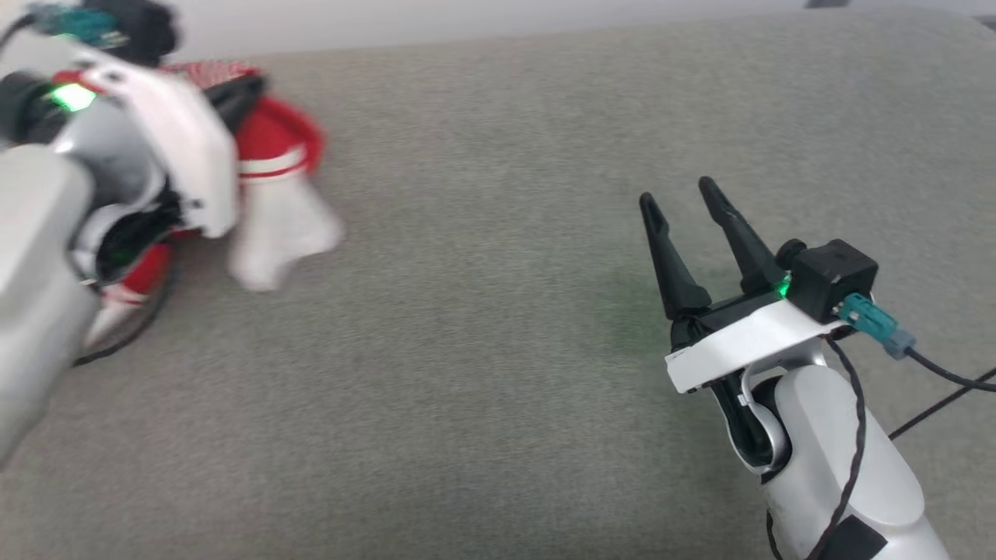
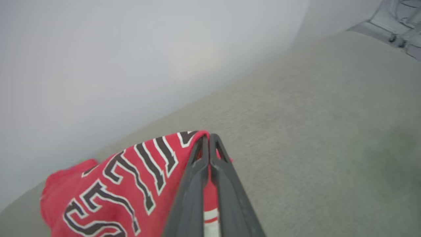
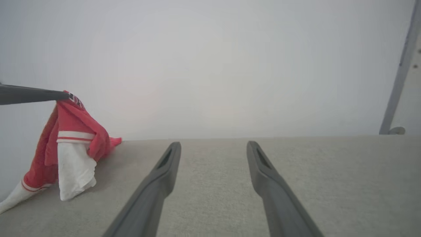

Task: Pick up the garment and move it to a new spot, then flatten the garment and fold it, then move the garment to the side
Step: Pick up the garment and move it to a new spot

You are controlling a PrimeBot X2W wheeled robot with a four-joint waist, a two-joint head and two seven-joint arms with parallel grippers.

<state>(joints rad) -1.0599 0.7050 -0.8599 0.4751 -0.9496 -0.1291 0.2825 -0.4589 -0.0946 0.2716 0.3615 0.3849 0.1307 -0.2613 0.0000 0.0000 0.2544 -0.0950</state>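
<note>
pickup looks done, left hand (image 2: 209,136) clamped on the garment (image 2: 125,184); right hand (image 1: 678,191) spread, empty; flattening, folding, side-move left

Seemingly a bare test room: plain white wall (image 3: 210,65), grey cloth-covered worktop (image 1: 498,373), metal post (image 3: 398,82).

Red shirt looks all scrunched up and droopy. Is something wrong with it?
No tear shows. The shirt hangs bunched from the left tool, which is pinched shut on one bit, so a white sleeve dangles and its bottom rests on the grey surface. The right tool is open and empty.
</note>
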